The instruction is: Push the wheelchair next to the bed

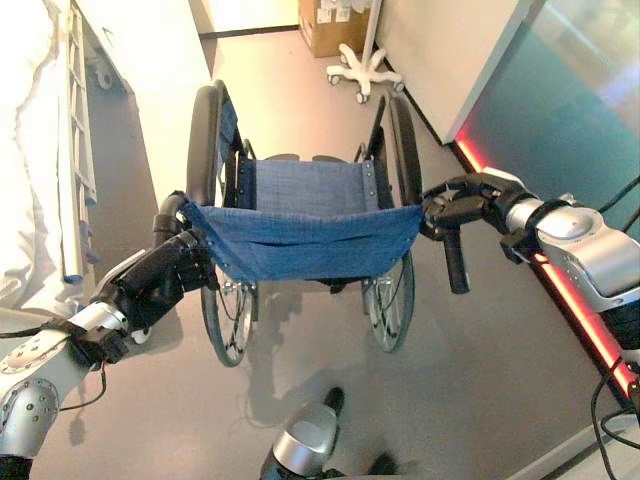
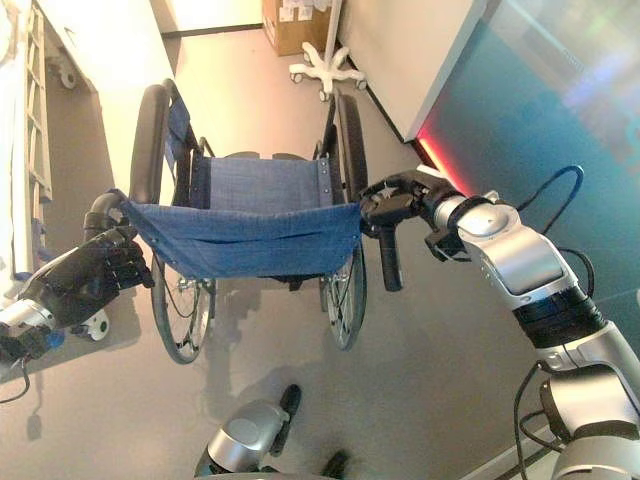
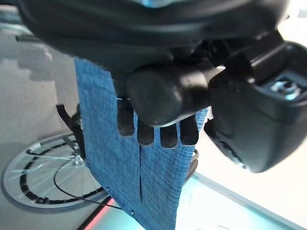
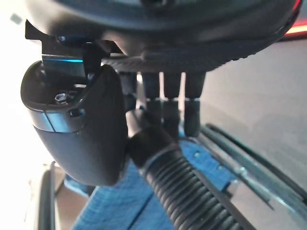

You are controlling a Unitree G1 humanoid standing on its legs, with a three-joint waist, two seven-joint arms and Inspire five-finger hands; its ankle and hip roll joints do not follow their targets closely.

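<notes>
at far left the bed runs along the floor with its white rail. the left hand is curled round the wheelchair's left push handle. the wheelchair, blue backrest toward the robot, stands just beside the bed, facing away down the aisle. the right hand wraps its fingers round the ribbed right push handle. beyond stand a wheeled stand base and a cardboard box.
</notes>
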